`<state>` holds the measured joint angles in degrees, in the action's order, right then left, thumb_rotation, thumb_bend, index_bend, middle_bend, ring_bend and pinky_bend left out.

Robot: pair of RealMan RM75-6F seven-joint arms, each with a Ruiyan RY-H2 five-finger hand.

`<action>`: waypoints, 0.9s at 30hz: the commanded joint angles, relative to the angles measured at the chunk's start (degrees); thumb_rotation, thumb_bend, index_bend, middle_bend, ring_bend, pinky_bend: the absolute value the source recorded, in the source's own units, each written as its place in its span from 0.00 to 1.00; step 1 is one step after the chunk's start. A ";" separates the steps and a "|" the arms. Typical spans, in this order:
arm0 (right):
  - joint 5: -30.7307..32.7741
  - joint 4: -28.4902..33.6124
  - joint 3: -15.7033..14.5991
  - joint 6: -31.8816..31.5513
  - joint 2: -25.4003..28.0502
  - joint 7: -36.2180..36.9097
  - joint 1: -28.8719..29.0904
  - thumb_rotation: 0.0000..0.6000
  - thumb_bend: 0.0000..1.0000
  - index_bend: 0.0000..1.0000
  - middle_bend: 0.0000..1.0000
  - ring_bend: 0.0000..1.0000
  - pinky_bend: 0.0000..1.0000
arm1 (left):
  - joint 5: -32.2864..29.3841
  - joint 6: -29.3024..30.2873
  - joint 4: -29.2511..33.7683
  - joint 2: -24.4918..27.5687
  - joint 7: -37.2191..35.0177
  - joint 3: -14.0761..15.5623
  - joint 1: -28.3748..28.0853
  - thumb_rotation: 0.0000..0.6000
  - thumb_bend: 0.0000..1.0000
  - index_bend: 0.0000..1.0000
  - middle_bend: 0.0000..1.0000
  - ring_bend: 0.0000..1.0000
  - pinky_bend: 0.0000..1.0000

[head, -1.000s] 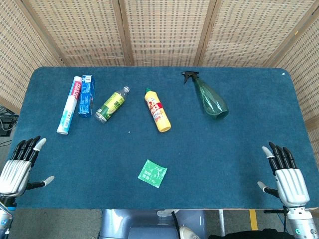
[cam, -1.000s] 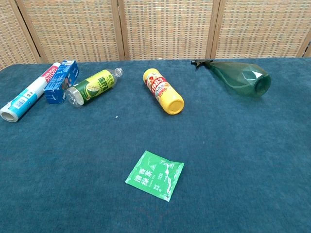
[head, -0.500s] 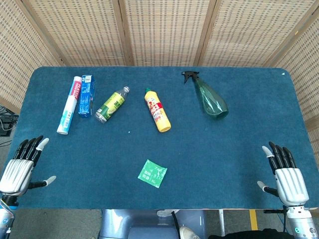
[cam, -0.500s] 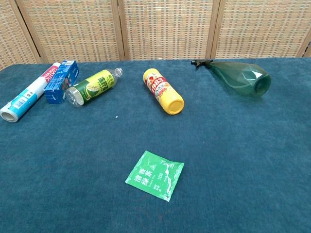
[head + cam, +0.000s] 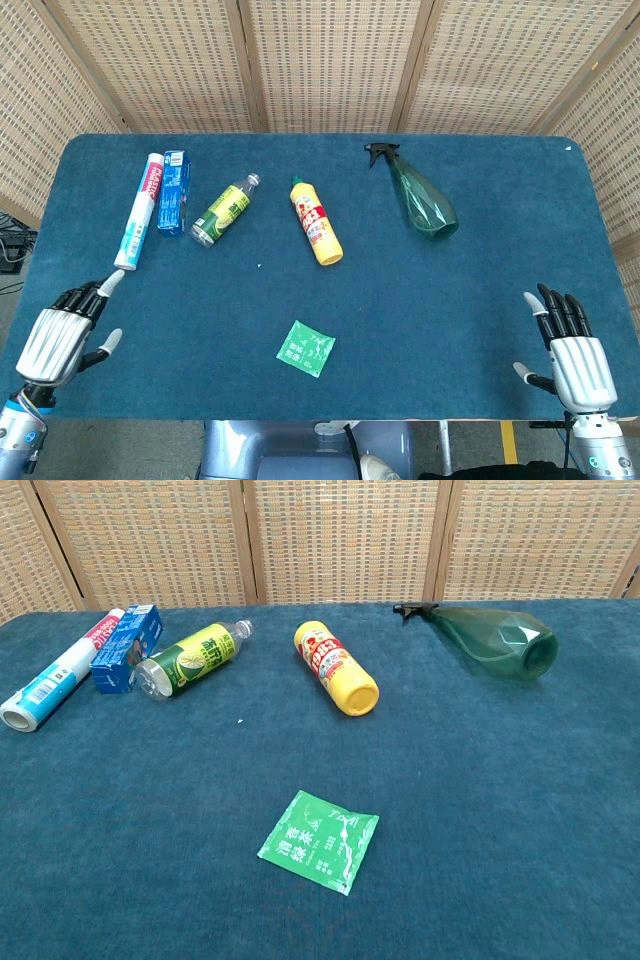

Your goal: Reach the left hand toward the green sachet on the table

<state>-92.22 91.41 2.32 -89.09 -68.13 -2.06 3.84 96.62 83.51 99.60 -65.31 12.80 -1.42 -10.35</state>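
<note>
Worktop [image 5: 450,300]: covered in blue cloth; the pile could ruck or drag under fingers that come in too low.
Green spray bottle [image 5: 424,203]: lies at the far right, well apart from any likely path; little risk.
Yellow bottle [image 5: 317,221]: lies on its side beyond the target; an overshoot forward could set it rolling.
Green-labelled bottle [image 5: 224,209], toothpaste box [image 5: 173,191] and white tube [image 5: 138,210]: lie far left, ahead of the left hand; a swing forward rather than inward could knock them.
Left hand [image 5: 60,336]: at the near left edge, empty, fingers apart, well apart from the target.
Right hand [image 5: 571,352]: at the near right edge, empty, fingers spread; idle.
Green sachet [image 5: 319,839]: flat near the front centre edge; a brushing reach could skid it off the edge.
</note>
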 commanded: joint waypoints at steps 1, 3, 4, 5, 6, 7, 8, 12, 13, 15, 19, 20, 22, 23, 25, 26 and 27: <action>0.24 -0.03 0.16 -0.04 -0.01 0.27 0.00 1.00 0.00 0.00 0.00 0.00 0.00 | 2.79 -7.28 3.24 1.13 2.46 0.32 -4.98 1.00 0.66 0.00 0.59 0.55 0.55; 0.48 -0.16 0.31 -0.05 0.04 0.55 0.00 1.00 0.00 0.00 0.00 0.00 0.00 | 2.69 -10.28 4.77 1.30 5.18 -0.04 -6.80 1.00 0.75 0.00 0.66 0.60 0.57; 0.75 -0.26 0.40 -0.08 0.10 0.86 -0.08 1.00 0.00 0.00 0.00 0.00 0.00 | 3.07 -12.23 5.46 1.18 6.97 -0.10 -7.99 1.00 0.77 0.00 0.68 0.60 0.57; 0.83 -0.38 0.44 -0.11 0.14 1.15 -0.10 1.00 0.00 0.00 0.00 0.00 0.00 | 2.63 -13.61 6.11 1.09 8.07 -0.24 -8.71 1.00 0.79 0.00 0.69 0.61 0.58; 0.83 -0.30 0.53 -0.19 0.19 1.28 -0.07 1.00 0.00 0.00 0.00 0.00 0.00 | 2.33 -14.68 6.57 1.02 8.76 -0.25 -9.23 1.00 0.81 0.00 0.70 0.61 0.58; 0.94 -0.25 0.64 -0.24 0.27 1.46 -0.08 1.00 0.00 0.00 0.00 0.00 0.00 | 1.78 -16.47 7.27 0.96 9.62 -0.27 -10.09 1.00 0.83 0.00 0.70 0.61 0.58; 1.07 -0.22 0.73 -0.27 0.35 1.68 -0.08 1.00 0.00 0.00 0.00 0.00 0.00 | 1.18 -18.38 7.95 0.92 10.24 -0.29 -11.04 1.00 0.87 0.00 0.70 0.61 0.58; 1.45 -0.27 1.11 -0.65 0.70 3.21 -0.20 1.00 0.00 0.00 0.00 0.00 0.00 | -4.20 -28.92 11.10 1.37 13.95 -0.87 -16.16 1.00 0.98 0.00 0.71 0.62 0.58; 1.46 -0.29 1.20 -0.74 0.78 3.51 -0.19 1.00 0.00 0.01 0.00 0.00 0.00 | -6.25 -31.47 12.15 1.55 15.14 -1.14 -17.43 1.00 0.99 0.00 0.71 0.62 0.58; 1.51 -0.38 1.37 -0.98 0.91 4.03 -0.23 1.00 0.00 0.01 0.00 0.00 0.00 | -9.70 -35.59 13.62 1.47 17.58 -1.68 -19.84 1.00 1.00 0.00 0.71 0.62 0.58; 1.72 -0.49 1.73 -1.42 1.14 5.04 -0.33 1.00 0.00 0.02 0.00 0.00 0.00 | -16.13 -39.90 14.66 -0.36 23.34 -2.51 -23.41 1.00 1.00 0.00 0.71 0.62 0.58; 1.77 -0.56 1.80 -1.50 1.18 5.27 -0.35 1.00 0.00 0.02 0.00 0.00 0.00 | -17.86 -40.62 14.87 -0.87 24.48 -2.65 -24.20 1.00 1.00 0.00 0.71 0.62 0.58; 1.88 -0.66 1.91 -1.58 1.28 5.75 -0.37 1.00 0.00 0.02 0.00 0.00 0.00 | -22.09 -41.87 15.55 -1.81 26.85 -2.92 -26.03 1.00 1.00 0.00 0.71 0.62 0.58; 1.90 -0.67 1.92 -1.57 1.31 5.85 -0.37 1.00 0.00 0.02 0.00 0.00 0.00 | -23.21 -42.01 15.75 -1.96 27.51 -2.92 -26.48 1.00 1.00 0.00 0.71 0.62 0.58; 1.97 -0.69 2.01 -1.62 1.39 6.17 -0.37 1.00 0.00 0.02 0.00 0.00 0.00 | -25.98 -42.54 16.33 -2.24 29.27 -2.81 -27.81 1.00 1.00 0.00 0.71 0.62 0.58; 1.96 -0.69 2.07 -1.69 1.42 6.37 -0.37 1.00 0.00 0.02 0.00 0.00 0.00 | -27.59 -42.84 16.66 -2.35 30.42 -2.67 -28.70 1.00 1.00 0.00 0.71 0.62 0.58; 1.97 -0.69 2.13 -1.74 1.43 6.61 -0.36 1.00 0.00 0.02 0.00 0.00 0.00 | -29.13 -43.05 16.94 -2.46 31.63 -2.43 -29.58 1.00 1.00 0.00 0.71 0.62 0.58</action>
<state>-90.26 90.73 4.39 -90.78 -66.72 4.40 3.47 70.41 41.71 115.43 -67.02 41.84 -3.92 -37.72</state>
